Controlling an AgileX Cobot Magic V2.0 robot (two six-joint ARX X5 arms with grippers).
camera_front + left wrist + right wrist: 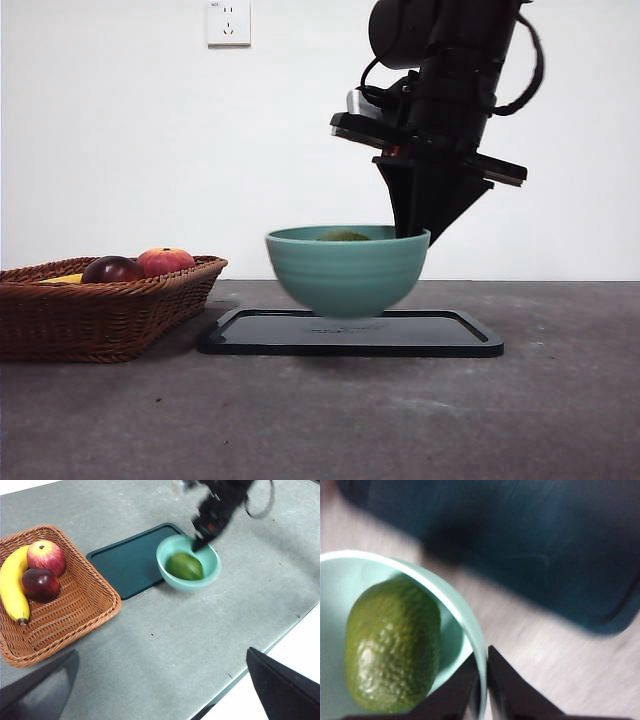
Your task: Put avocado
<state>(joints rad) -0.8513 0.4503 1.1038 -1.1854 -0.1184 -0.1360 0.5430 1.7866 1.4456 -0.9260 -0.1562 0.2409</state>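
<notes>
White wall with a socket (pixel 228 22) stood behind a grey table (pixel 320 420) in the front view, where a teal bowl (pixel 347 270) appeared to hang just above a dark tray (pixel 350 335), its base seemingly not resting on it. Only the top of the avocado (pixel 343 237) peeked over the bowl's rim. A dark arm came down from above and its gripper (pixel 415 232) met the rim on the bowl's right-hand side as seen there. A wicker basket (pixel 100 310) sat to the left, holding a dark red fruit (pixel 112 269) and an orange-red fruit (pixel 165 261). From the left wrist view, the left gripper (pixel 160 695) hung high over the table, well apart from everything, its two jaws spread wide with nothing between them. Below it lay the basket (pixel 75 615) with a banana (pixel 12 587) beside the two round fruits, then the tray (pixel 130 562), and the bowl (pixel 212 570) with the avocado (pixel 185 566) lying inside it. The right wrist view was blurred, yet showed the right gripper (pixel 483 680) with its jaws pinched on the bowl's rim (pixel 465 625), one jaw inside and one outside. The avocado (pixel 392 645) lay on its side within the bowl, close to the inner jaw, and the tray (pixel 520 545) was beyond.
</notes>
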